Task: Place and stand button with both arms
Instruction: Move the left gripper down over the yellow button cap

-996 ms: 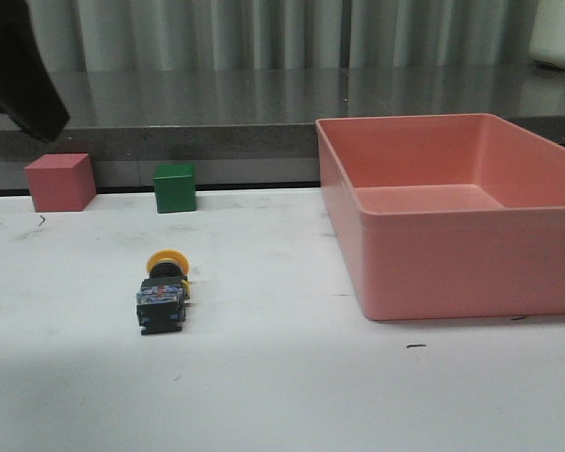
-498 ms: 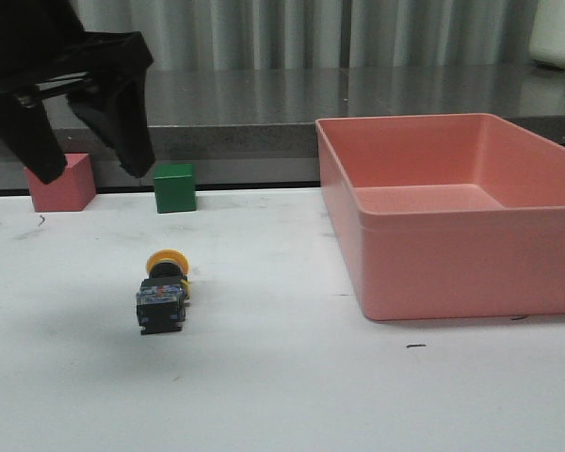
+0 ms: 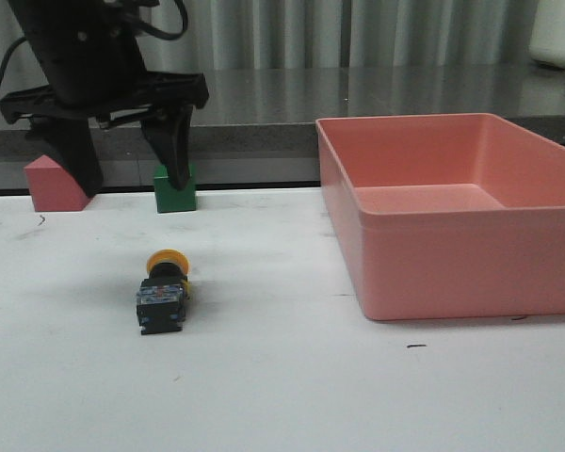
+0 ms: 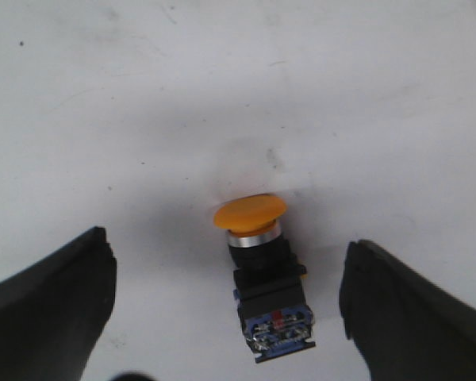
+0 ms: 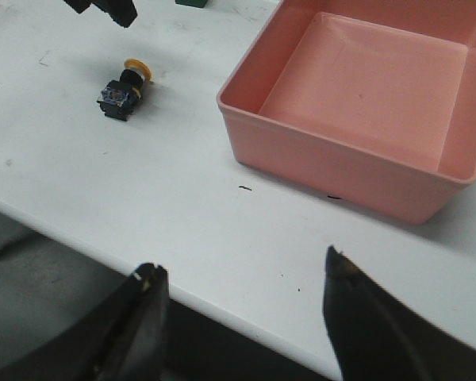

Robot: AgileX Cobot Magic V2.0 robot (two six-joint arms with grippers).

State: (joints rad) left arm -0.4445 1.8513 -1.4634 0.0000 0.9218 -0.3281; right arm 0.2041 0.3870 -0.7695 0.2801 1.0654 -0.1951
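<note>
Currently the button is seen lying on its side on the white table, yellow cap pointing away from the robot, left of the pink bin. The left gripper is held above it, fingers spread wide, gripping nothing. The right gripper is likewise spread open, near the table edge.

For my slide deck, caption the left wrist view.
Open left hand hovers over the button lying on its side.
</note>
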